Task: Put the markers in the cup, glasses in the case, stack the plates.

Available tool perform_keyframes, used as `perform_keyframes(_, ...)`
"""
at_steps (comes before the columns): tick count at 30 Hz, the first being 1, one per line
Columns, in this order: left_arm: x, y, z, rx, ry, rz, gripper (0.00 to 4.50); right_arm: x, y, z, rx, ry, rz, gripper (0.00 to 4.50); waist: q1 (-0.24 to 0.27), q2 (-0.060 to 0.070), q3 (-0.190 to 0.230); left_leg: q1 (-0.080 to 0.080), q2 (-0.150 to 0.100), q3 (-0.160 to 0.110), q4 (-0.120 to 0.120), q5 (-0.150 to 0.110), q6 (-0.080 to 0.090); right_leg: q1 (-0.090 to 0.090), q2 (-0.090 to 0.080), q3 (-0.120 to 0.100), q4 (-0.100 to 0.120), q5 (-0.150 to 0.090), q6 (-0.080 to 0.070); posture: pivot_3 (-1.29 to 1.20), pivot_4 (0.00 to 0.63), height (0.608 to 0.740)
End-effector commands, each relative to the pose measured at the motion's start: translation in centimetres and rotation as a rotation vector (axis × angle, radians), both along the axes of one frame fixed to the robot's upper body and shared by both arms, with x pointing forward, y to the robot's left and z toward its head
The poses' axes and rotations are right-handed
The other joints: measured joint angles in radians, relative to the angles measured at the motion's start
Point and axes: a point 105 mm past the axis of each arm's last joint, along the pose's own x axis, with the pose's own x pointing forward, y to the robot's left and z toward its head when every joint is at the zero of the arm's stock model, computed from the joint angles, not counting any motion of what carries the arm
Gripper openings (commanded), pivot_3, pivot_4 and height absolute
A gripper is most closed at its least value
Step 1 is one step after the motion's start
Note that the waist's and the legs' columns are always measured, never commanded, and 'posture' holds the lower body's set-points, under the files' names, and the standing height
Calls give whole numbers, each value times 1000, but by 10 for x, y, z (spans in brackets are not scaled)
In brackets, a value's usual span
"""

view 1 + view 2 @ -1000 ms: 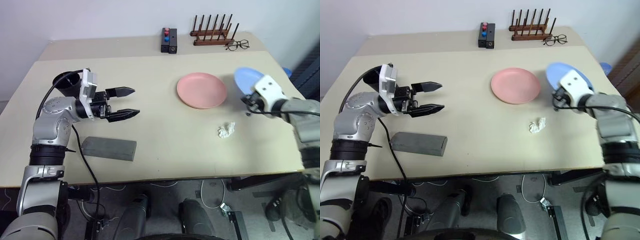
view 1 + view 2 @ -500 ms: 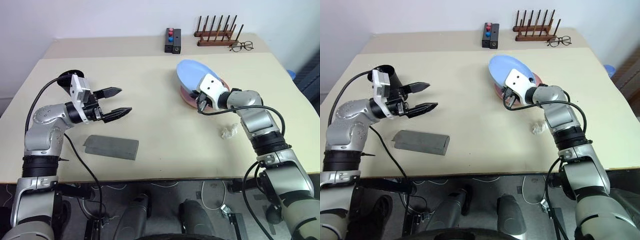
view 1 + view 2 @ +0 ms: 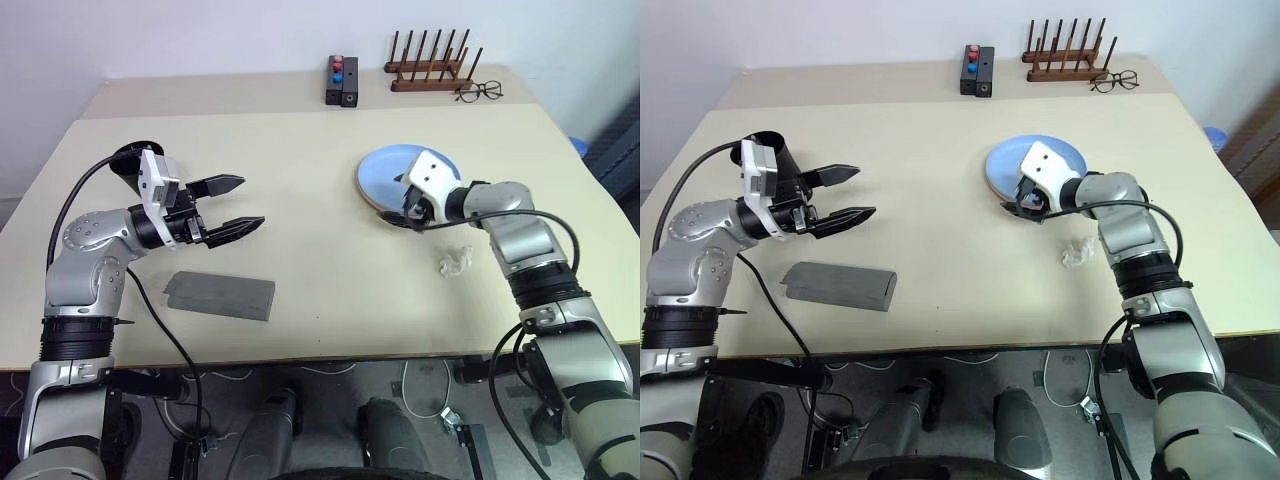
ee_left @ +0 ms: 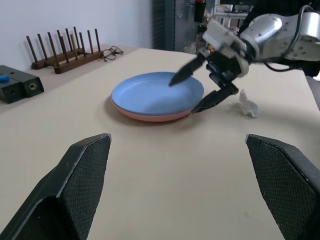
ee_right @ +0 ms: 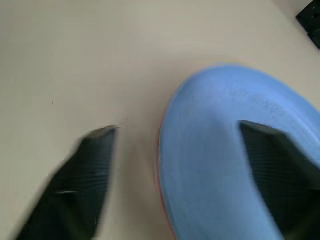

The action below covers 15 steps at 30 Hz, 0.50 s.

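Bright, even light falls on the table, casting soft, faint shadows. The right wrist view is motion-blurred; the head views stay sharp.

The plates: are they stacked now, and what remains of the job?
Done: the blue plate lies on the pink plate. The right gripper has its jaws open astride the rim. The case lies shut; whether the markers are in the cup cannot be told.
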Motion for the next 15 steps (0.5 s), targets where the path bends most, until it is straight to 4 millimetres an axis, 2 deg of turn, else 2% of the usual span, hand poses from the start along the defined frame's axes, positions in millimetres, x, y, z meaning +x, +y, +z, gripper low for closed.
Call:
perform_keyframes(1, -6, -1, 14, -21, -25, -45, 4500, -12, -19, 35, 133, 12, -34, 4476, 2, 0, 0, 0, 0, 0, 0, 0, 0, 0, 0, 0, 0, 0, 0, 0, 150, 740)
perform_keyframes(5, -15, -4, 13, -37, 13, -101, 4500, -56, -48, 12, 113, 247, -23, 4476, 21, 0, 0, -1, 0, -1, 0, -1, 1, 0, -1, -1, -2, 0, 0, 0, 150, 740)
perform_keyframes(7, -17, -6, 11, -38, 25, -113, 4500, -68, -59, 6, 84, 309, -43, 4476, 22, 0, 0, 0, 0, 0, 0, -1, 1, 1, -2, 0, -3, 0, 0, 0, 150, 740)
perform_keyframes(10, -17, -9, 9, -37, 38, -133, 4500, -72, -67, -3, 51, 345, -79, 4476, 13, 0, 0, 0, 1, 3, 0, -1, 1, -1, -3, 2, -2, 0, 0, 0, 150, 740)
perform_keyframes(15, -16, -14, 8, -28, 29, -146, 4500, -69, -79, -33, -51, 355, -149, 4476, 13, 0, 0, 0, 1, 4, 0, -1, 2, -1, -4, 2, -3, 0, -1, 0, 150, 740)
